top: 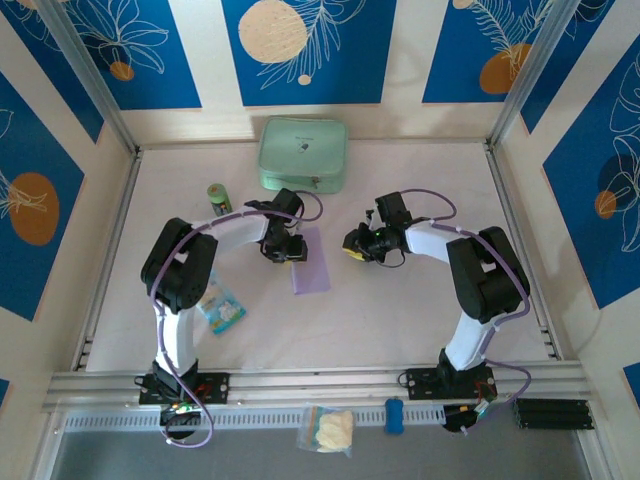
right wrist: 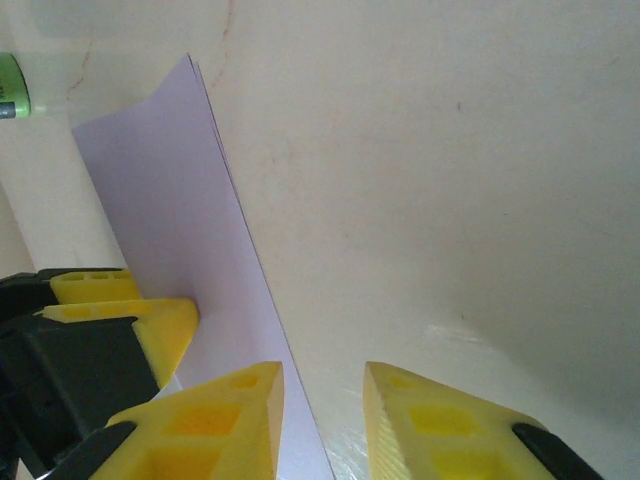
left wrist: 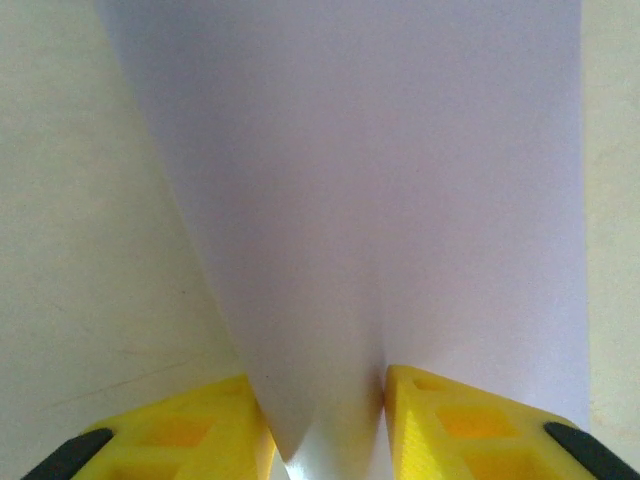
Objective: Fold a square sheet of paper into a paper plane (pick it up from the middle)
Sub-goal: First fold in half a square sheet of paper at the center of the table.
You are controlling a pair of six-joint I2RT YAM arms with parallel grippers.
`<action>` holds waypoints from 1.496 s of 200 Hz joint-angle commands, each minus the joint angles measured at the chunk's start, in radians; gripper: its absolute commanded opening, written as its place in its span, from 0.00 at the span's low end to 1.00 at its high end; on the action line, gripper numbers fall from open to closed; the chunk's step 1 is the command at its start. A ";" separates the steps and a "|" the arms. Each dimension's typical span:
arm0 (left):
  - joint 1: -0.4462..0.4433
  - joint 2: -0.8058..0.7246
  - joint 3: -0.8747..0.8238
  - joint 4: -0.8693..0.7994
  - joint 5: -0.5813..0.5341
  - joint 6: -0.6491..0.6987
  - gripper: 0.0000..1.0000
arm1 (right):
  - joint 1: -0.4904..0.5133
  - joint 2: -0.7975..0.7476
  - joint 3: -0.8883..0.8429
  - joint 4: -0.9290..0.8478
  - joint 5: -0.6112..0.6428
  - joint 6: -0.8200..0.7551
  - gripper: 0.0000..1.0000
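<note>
Blue-and-cream patterned walls [top: 300, 40] closed round a pale worktop [top: 420, 310], and the lavender sheet of paper [top: 312, 268] sat near its middle, between the left arm [top: 185, 265] and the right arm [top: 480, 270]. The left jaws were pinching it. In the left wrist view the paper rose from between the yellow fingers [left wrist: 200, 430], gathered into a soft ridge where they pressed on it. The right jaws stood apart over bare worktop and gripped nothing, with the paper's long edge running just beside them. From above the sheet looked narrower than a square, and I could not tell whether it was bowed upward or already doubled over. It was probably almost weightless, thin and limp, quick to buckle and likely to keep any crease it was given. It would also slide easily on the smooth top and could slip or tear under a careless pull. Lying flat it offered no edge to take, so the middle, pinched up into a ridge, seemed the soundest hold, since a corner grip would let the rest droop. Counted: one sheet, two arms, one mint-green pouch [top: 303, 153], one small green can [top: 218, 197], one blue-and-white snack packet [top: 221, 306], and along the near rail one clear bag [top: 330, 430], one small blue piece [top: 394, 414] and one black block [top: 553, 413].
</note>
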 commanded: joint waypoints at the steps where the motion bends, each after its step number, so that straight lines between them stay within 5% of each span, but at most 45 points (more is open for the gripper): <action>1: -0.005 0.068 -0.023 -0.031 0.020 0.074 0.35 | -0.008 -0.012 -0.005 -0.030 -0.012 -0.057 0.27; 176: -0.004 0.049 -0.090 0.036 0.105 0.267 0.33 | 0.053 0.080 0.068 -0.044 -0.124 -0.088 0.26; 299: -0.004 0.037 -0.093 0.071 0.122 0.225 0.30 | 0.141 0.249 0.260 -0.152 -0.095 -0.088 0.16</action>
